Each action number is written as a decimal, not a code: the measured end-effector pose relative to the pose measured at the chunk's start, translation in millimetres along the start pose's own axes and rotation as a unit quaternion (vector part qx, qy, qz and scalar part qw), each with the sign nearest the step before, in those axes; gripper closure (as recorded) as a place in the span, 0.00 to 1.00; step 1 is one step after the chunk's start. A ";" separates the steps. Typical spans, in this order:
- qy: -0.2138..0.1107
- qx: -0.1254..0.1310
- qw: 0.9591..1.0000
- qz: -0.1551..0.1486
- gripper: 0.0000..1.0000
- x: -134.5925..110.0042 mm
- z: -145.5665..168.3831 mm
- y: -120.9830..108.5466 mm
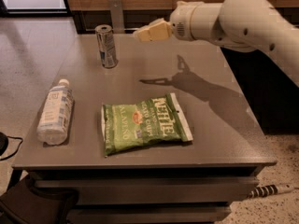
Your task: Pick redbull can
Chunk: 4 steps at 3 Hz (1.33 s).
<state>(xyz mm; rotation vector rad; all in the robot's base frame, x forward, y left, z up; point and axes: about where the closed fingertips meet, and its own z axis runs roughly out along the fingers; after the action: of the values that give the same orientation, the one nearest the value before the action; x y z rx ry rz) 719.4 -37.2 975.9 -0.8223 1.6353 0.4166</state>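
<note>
A: Camera view, operator: you see the can (106, 46) upright near the far left corner of the table (219, 125). Where is your gripper?

B: The gripper (140, 33) hangs in the air over the far edge, to the right of the can and apart from it, at about the height of the can's top. It points left, toward the can.

A: Are the fingers spread or pressed together?

B: You cannot tell; they read as one pale wedge.

A: What else lies on the table?

B: A bottle (56, 111) lies on its side near the left edge, white cap toward the far side. A green chip bag (145, 123) lies flat near the front, just right of the bottle. The arm's shadow (187, 83) falls between the bag and the gripper.
</note>
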 end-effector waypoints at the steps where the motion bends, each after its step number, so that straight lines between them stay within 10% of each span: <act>1: -0.021 -0.039 0.999 0.005 0.00 11.1 63.8 11.8; 4: -0.115 -0.165 0.978 0.056 0.00 25.8 149.0 82.6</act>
<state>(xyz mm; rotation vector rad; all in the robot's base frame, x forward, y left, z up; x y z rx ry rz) 764.5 111.9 902.1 -0.8918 1.4194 0.8501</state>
